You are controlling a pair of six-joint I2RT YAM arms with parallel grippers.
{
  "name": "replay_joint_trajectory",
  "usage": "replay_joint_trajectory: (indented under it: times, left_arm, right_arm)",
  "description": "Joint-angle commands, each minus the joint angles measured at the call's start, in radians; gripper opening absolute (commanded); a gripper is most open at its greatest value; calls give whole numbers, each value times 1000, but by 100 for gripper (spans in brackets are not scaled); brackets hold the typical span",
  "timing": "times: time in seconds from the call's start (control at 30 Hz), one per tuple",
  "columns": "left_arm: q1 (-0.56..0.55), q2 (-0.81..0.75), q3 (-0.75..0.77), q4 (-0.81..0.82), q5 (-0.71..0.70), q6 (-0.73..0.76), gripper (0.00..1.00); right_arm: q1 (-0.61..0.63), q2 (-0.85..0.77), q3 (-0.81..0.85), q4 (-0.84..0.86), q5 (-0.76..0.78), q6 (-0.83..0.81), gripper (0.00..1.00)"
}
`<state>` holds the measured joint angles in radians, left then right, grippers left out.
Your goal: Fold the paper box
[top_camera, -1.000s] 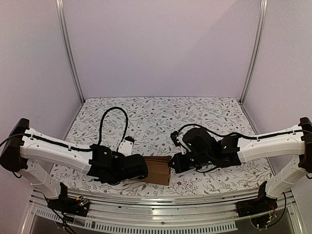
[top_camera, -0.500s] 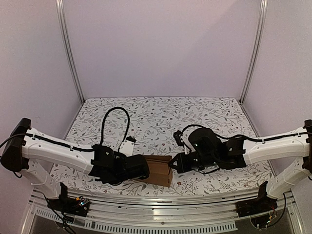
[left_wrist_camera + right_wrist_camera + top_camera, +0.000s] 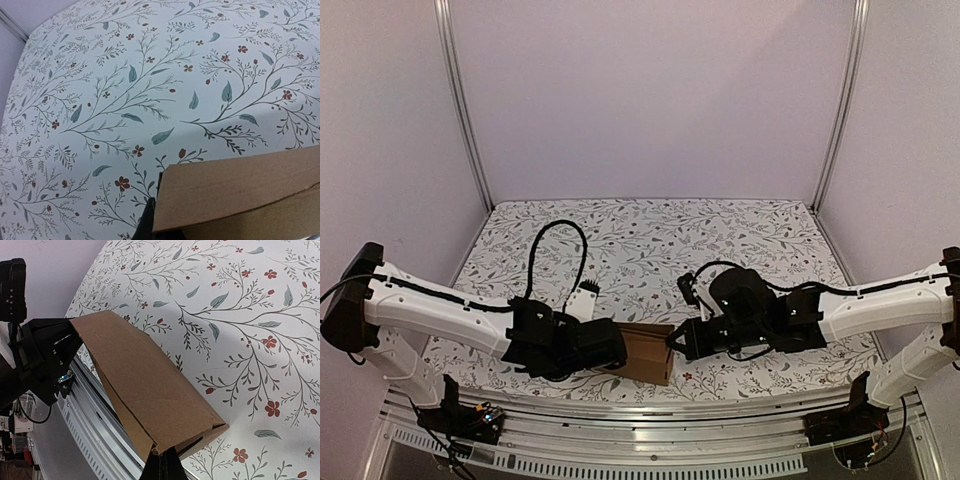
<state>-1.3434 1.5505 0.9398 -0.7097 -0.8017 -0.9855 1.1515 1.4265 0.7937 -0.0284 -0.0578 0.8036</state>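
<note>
The paper box is a brown cardboard piece, partly folded into a flattened sleeve, held just above the floral table near its front edge. My left gripper is shut on its left end. In the left wrist view the box fills the lower right; one finger shows beside its edge and the other is hidden under the cardboard. My right gripper is shut on the right end. In the right wrist view the box runs from the fingertips back to the left gripper.
The floral tablecloth covers the table behind the box. A slotted aluminium rail runs along the front edge, just below the box; it also shows in the right wrist view. Lilac walls and metal posts enclose the back and sides.
The right arm has moved only very slightly, and the box is in almost the same place. The left arm has hardly moved.
</note>
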Motion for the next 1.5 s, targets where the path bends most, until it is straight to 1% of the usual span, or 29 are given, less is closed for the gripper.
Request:
replay_joint_trajectory:
  times: [0.0, 0.33, 0.77, 0.93, 1.23, 1.47]
  left_arm:
    - [-45, 16, 11, 69, 111, 10, 0]
    - [-45, 31, 27, 57, 107, 11, 0]
    - [-45, 40, 44, 40, 112, 4, 0]
    - [-45, 44, 52, 35, 111, 3, 0]
    - [-46, 56, 72, 21, 110, 0, 0]
    - [-46, 50, 79, 16, 113, -14, 0]
  right_arm:
    - [15, -2, -26, 130, -89, -39, 0]
    - [15, -66, -93, 119, -108, -114, 0]
    - [18, -53, -128, 101, -137, -161, 0]
    - [34, -54, -120, 34, -114, -191, 0]
    - [83, -41, -58, -145, -25, -228, 0]
    - [112, -13, -25, -201, 1, -220, 0]
